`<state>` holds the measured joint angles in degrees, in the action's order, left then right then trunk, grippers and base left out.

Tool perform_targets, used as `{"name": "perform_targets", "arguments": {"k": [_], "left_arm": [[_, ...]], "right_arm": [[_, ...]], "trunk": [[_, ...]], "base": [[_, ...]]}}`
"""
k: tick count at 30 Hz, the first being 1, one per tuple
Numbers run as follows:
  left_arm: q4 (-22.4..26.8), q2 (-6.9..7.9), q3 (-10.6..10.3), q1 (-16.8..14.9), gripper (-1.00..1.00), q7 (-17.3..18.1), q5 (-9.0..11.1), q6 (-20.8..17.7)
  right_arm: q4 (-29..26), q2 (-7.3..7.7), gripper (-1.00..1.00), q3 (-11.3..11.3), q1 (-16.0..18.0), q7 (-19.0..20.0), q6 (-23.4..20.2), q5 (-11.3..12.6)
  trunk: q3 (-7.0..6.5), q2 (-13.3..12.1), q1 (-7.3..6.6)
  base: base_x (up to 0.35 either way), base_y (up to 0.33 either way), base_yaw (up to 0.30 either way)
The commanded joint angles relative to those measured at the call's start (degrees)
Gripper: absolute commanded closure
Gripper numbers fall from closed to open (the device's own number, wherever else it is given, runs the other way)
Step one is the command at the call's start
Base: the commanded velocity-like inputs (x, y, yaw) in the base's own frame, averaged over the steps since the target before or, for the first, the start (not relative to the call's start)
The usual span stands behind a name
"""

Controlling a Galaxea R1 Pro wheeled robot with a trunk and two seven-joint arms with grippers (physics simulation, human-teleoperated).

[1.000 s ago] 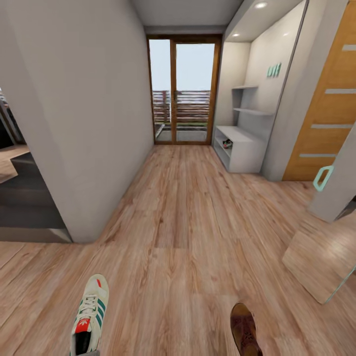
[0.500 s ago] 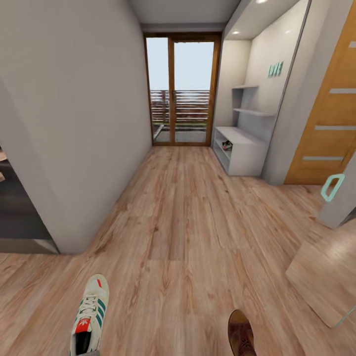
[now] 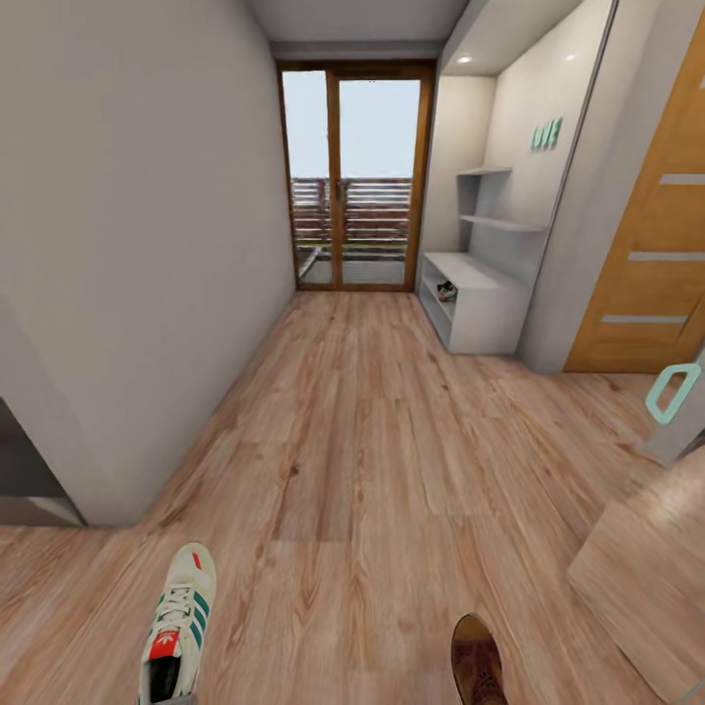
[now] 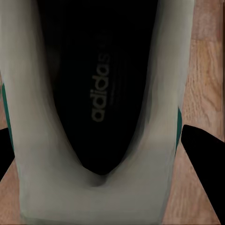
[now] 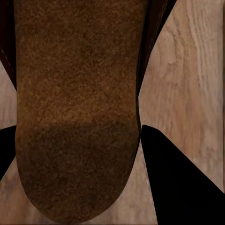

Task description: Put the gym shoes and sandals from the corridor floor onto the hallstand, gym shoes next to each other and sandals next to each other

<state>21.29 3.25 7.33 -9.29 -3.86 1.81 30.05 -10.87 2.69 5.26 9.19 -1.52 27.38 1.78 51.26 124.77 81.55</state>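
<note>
I carry a gym shoe clamped in my left end effector and a sandal in the right end effector, the hallstand well ahead, nearer my right arm.

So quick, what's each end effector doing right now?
Left end effector: closed on a gym shoe.
Right end effector: closed on a sandal.

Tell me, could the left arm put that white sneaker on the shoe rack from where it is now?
Probably not yet. The left pincer is shut on the sneaker, but the shoe rack stands far down the corridor by the glass door, with a long stretch of wood floor between. Nothing blocks the way; it's just too far.
</note>
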Motion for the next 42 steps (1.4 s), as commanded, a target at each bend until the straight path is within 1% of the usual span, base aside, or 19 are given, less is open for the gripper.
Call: {"name": "perform_targets", "arguments": {"k": [1,12,32,42], "left_arm": [[-0.02,0.0,-0.03,-0.03,1.0,-0.07,0.18,0.18],[-0.02,0.0,0.01,-0.03,1.0,-0.1,0.22,0.18],[-0.02,-0.14,-0.41,-0.03,1.0,-0.09,-0.3,0.18],[-0.1,-0.29,-0.26,-0.03,1.0,-0.1,0.12,0.1]], "right_arm": [[0.04,0.03,1.0,0.45,0.04,-0.15,0.13,0.33],[0.05,0.03,1.0,0.45,0.04,-0.15,0.13,0.33],[0.04,0.03,1.0,0.45,0.04,-0.15,0.13,0.33],[0.05,0.03,1.0,0.45,0.04,-0.15,0.13,0.33]], "trunk": [[0.05,0.02,0.02],[0.05,0.02,0.02],[0.05,0.02,0.02],[0.05,0.02,0.02]], "base": [[0.299,-0.157,0.0],[0.318,-0.117,0.0],[0.338,-0.005,0.0],[0.339,0.0,0.0]]}}
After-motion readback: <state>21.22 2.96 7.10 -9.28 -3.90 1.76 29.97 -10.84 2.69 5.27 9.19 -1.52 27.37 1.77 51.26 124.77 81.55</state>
